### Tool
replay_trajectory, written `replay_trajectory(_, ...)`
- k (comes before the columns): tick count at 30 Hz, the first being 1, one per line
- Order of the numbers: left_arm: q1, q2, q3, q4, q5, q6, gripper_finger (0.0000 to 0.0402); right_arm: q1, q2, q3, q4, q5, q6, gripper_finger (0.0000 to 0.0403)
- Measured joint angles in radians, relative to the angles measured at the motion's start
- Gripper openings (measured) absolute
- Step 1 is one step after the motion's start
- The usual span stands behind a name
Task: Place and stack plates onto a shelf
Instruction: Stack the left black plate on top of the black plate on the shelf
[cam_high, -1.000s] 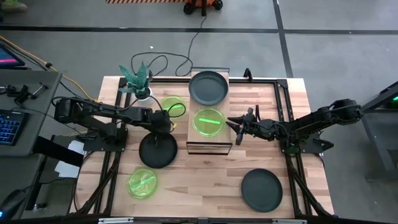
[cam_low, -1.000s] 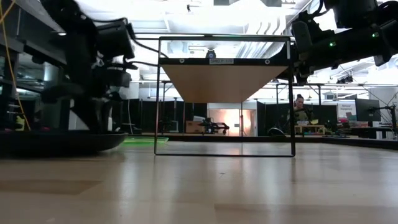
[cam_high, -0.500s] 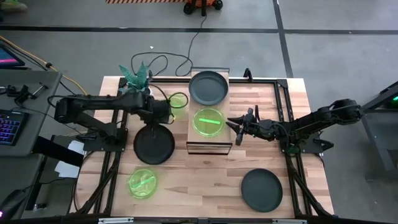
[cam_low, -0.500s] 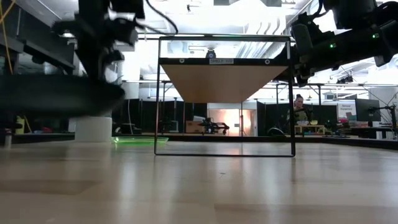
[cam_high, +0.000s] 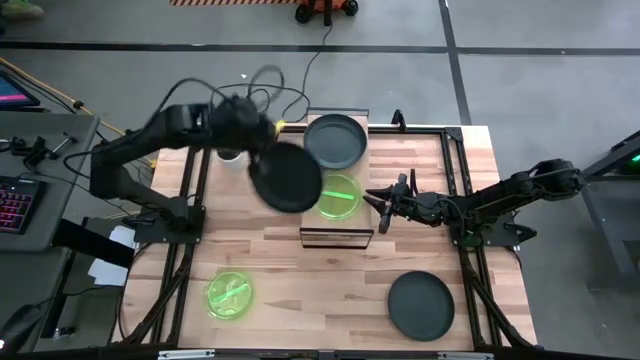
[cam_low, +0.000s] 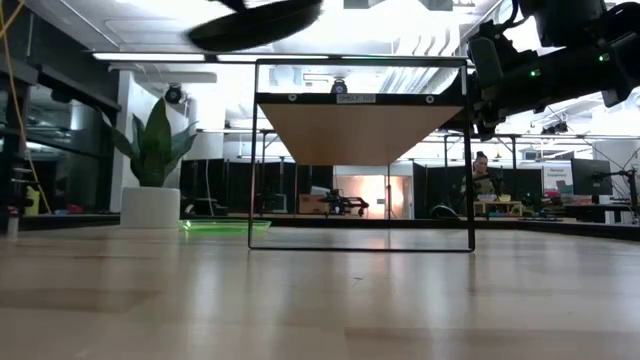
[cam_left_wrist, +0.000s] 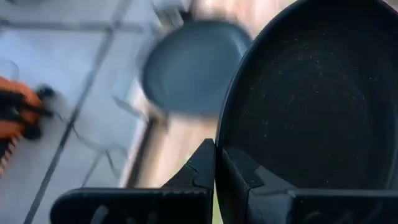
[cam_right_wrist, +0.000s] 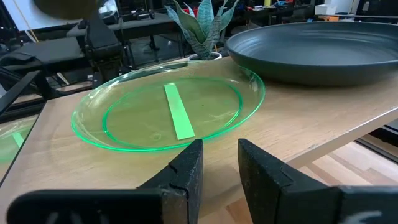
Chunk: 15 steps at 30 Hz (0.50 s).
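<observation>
My left gripper (cam_high: 266, 148) hangs high over the table's left half, just left of the shelf (cam_high: 310, 215), and is shut on a dark grey plate (cam_high: 288, 180). In the low view this plate (cam_low: 255, 20) floats tilted above the shelf's top (cam_low: 360, 128). On the shelf board rest another dark grey plate (cam_high: 335, 140) at the far end and a green plate (cam_high: 342, 197) nearer. My right gripper (cam_high: 381, 200) waits open at the shelf's right side, its fingers (cam_right_wrist: 186, 171) level with the board, nothing between them. My left gripper pinches the dark grey plate's rim (cam_left_wrist: 217, 146) between its two fingers, one on the plate's inner side and one on its underside. The fingers slant down from the table's far left. The plate is lifted clear of everything and hangs tilted beyond the fingers.
A green plate (cam_high: 229, 295) lies near the table's front left and a dark grey plate (cam_high: 421, 305) at the front right. A white pot with a plant (cam_low: 152, 170) stands at the far left, next to a green plate (cam_low: 225, 226) on the tabletop.
My left gripper has risen steeply from the tabletop and swung toward the far right, toward the shelf, tipping as it went. The dark grey plate, which lay on the table to the shelf's left, has been lifted clear and now hangs tilted well above the shelf's top.
</observation>
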Motion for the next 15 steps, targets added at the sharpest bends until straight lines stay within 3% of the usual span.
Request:
replay_trajectory(8,0.187,0.163,0.015,0.418,0.081,-0.086,0.0000,0.000,0.000,0.000,0.000,0.000,0.002,0.0089)
replay_trajectory(15,0.309,0.321,0.014,0.465,0.100,-0.222,0.0000,0.000,0.000,0.000,-0.001,0.000,0.002,0.0089)
